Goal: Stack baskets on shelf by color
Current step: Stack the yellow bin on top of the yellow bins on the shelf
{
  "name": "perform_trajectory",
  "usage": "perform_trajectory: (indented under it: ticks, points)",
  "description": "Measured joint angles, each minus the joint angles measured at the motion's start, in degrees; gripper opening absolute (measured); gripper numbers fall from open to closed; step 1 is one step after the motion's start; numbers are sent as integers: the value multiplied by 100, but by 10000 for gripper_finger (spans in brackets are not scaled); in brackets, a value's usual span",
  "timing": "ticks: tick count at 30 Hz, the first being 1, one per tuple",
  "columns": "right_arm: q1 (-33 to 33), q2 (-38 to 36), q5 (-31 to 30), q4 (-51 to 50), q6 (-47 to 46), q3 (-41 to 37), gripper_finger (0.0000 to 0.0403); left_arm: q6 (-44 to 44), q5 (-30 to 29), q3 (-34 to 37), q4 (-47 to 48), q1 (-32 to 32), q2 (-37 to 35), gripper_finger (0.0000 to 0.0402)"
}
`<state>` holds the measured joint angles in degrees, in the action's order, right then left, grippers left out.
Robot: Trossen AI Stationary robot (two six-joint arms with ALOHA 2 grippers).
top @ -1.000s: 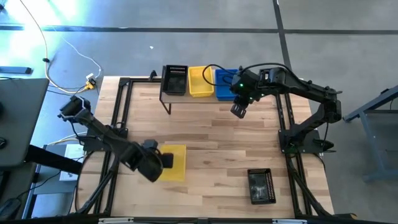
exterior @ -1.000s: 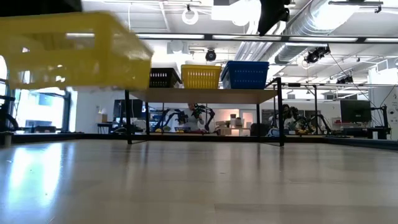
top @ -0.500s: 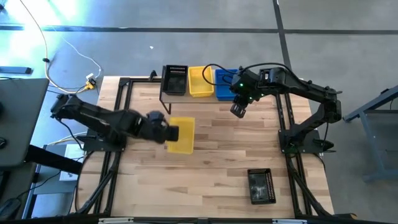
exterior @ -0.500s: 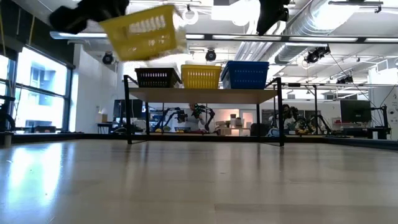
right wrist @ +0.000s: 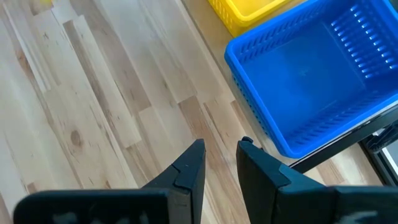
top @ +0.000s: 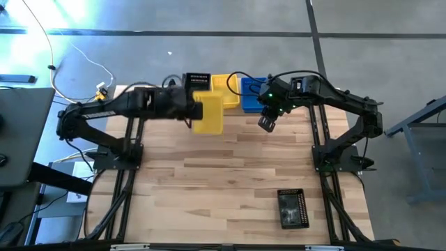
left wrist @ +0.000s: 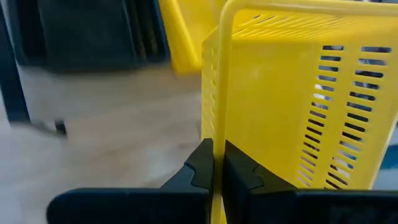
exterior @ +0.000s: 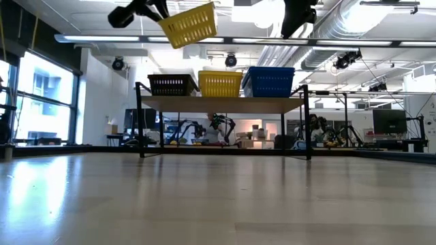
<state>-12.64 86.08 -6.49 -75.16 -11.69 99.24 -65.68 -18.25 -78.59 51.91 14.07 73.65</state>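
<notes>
My left gripper is shut on a yellow basket and holds it in the air just in front of the shelf; the low view shows the basket above shelf height. On the shelf stand a black basket, a yellow basket and a blue basket, side by side. My right gripper hovers open in front of the shelf's right end, next to the blue basket. My left gripper pinches the yellow basket's side wall at its rim, one finger inside the basket and one outside. The fingers slant down from the table's left. The basket is lifted clear and tilted in the low view.
One more black basket lies on the table near its near right corner. Black metal frame rails run along the table's left and right sides. Bare wood spans the middle of the table.
My left gripper has carried the yellow basket from the table's near left part up and toward the far edge, to a spot in front of the shelf. The basket has risen above shelf height and now hangs tilted. My right arm has kept still.
</notes>
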Motion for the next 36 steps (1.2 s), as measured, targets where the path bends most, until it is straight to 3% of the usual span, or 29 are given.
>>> perform_trajectory:
  ticks: [17, 28, 36]
  points:
    - [-2, 0, -434, -2, -349, 0, 78, 967, 1283, -139, -1655, 1888, 251, 1]
    - [-2, 0, -437, -4, -505, 0, 78, 954, 2072, -212, -1990, 2425, 646, 1]
    - [1, 0, -439, -4, -631, 0, 78, 1233, 2298, -940, -1262, 2637, 1173, 1]
